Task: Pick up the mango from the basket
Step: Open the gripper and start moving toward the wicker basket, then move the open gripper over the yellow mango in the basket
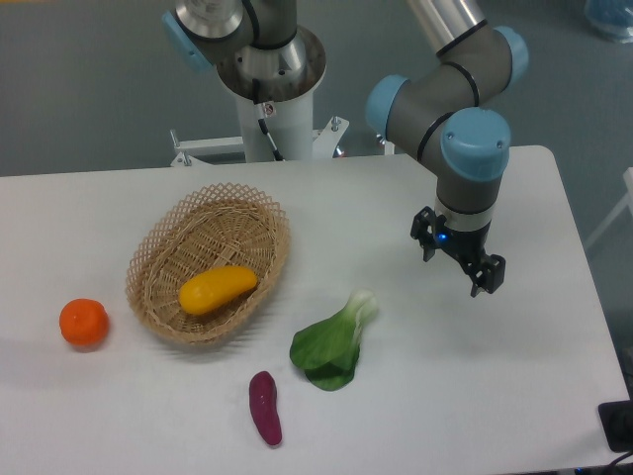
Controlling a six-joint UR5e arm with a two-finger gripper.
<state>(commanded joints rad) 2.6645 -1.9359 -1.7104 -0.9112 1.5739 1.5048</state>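
While the end effector (457,261) is held open and empty above the bench (554,376), well apart from the basket (158,247), the mango (218,289) inside could be missed or the wicker rim struck.

The mango (217,289) is seen lying inside the basket (158,242), toward its near side, on the white table (475,396). The hand (457,259) is held over bare table well to the right, nothing gripped, fingers apart. An orange (83,323) is parked left of the basket; a bok choy (333,343) and purple sweet potato (265,407) are spotted in front.
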